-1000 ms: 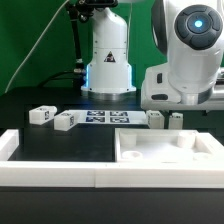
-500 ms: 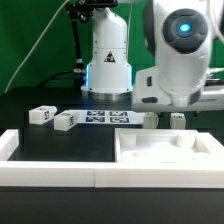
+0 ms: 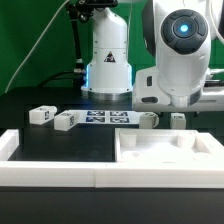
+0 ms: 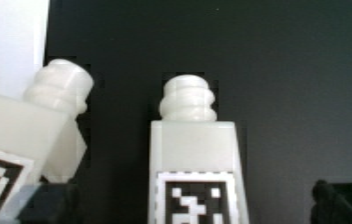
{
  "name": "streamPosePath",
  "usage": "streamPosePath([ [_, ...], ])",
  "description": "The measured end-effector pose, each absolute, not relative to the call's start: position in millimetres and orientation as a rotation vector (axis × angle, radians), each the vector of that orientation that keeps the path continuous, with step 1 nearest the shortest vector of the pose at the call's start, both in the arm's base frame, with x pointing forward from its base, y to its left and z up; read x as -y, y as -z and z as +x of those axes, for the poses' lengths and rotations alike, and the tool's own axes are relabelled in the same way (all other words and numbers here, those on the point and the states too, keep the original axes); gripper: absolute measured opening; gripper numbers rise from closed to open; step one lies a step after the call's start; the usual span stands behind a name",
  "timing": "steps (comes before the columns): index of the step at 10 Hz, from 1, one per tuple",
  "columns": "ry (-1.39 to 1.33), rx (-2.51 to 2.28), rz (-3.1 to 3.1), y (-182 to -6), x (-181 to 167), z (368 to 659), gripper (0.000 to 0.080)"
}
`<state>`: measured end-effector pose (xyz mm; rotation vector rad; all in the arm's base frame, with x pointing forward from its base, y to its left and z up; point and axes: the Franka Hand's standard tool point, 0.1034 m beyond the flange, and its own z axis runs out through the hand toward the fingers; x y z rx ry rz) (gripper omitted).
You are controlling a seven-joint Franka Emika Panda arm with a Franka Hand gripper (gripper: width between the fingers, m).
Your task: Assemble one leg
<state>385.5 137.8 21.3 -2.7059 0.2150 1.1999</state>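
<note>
Four white legs with tag markers lie on the black table. In the exterior view, two are at the left (image 3: 42,115) (image 3: 66,121) and two at the right (image 3: 148,120) (image 3: 177,120), under the arm's white hand (image 3: 172,88). In the wrist view, my gripper (image 4: 194,205) is open. Its dark fingertips (image 4: 41,204) stand on either side of one leg (image 4: 194,150), with a gap on each side. A second leg (image 4: 41,118) lies tilted close beside it. The rightmost leg is between the jaws.
The large flat white panel (image 3: 165,150) with holes lies at the front right. A white rail (image 3: 50,172) runs along the table's front. The marker board (image 3: 105,118) lies between the two pairs of legs. The arm's base (image 3: 108,60) stands behind.
The arm has shifted toward the exterior view's left and come a little lower over the two right-hand legs. Those two legs have shifted a little.
</note>
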Motion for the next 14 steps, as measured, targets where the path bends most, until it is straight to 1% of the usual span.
streamPosePath([
  [2, -1.200, -0.187, -2.715, -14.2, -145.5, 378.1, 0.0649],
  [6, -1.215, -0.183, -2.715, -9.4, -147.8, 373.8, 0.0649],
  [8, -1.215, -0.183, -2.714, -9.4, -147.7, 373.9, 0.0382],
  [9, -1.215, -0.183, -2.714, -9.4, -147.7, 373.8, 0.0287],
  [14, -1.215, -0.183, -2.714, -9.4, -147.7, 373.9, 0.0287],
])
